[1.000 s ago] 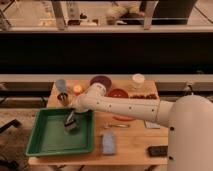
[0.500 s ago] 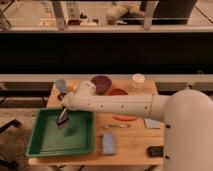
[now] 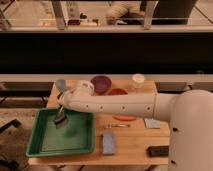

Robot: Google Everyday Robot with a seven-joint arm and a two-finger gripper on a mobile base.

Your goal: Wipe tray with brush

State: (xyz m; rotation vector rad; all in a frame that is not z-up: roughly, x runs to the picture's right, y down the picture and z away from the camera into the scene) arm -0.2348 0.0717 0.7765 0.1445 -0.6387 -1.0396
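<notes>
Green plastic tray [image 3: 70, 141], rectangular, raised rim, smooth floor. Over its back left part, gripper [image 3: 62, 113] clamped on brush [image 3: 61, 121]. Directly beneath gripper: dark blocky head, paler bristles down, cannot tell whether touching tray floor or raised above it. Just right of tray, flat blue-grey rectangular sponge [image 3: 108, 143]. Behind tray's right corner, round purple bowl [image 3: 101, 83].

The tray [image 3: 75, 142] occupies the front-left part of the table [image 3: 134, 141]. The gripper [image 3: 62, 112] is above the tray's rear-left area, clamping the brush [image 3: 61, 120] beneath it. The sponge [image 3: 108, 143] lies just right of the tray. The bowl [image 3: 101, 83] stands behind.
</notes>
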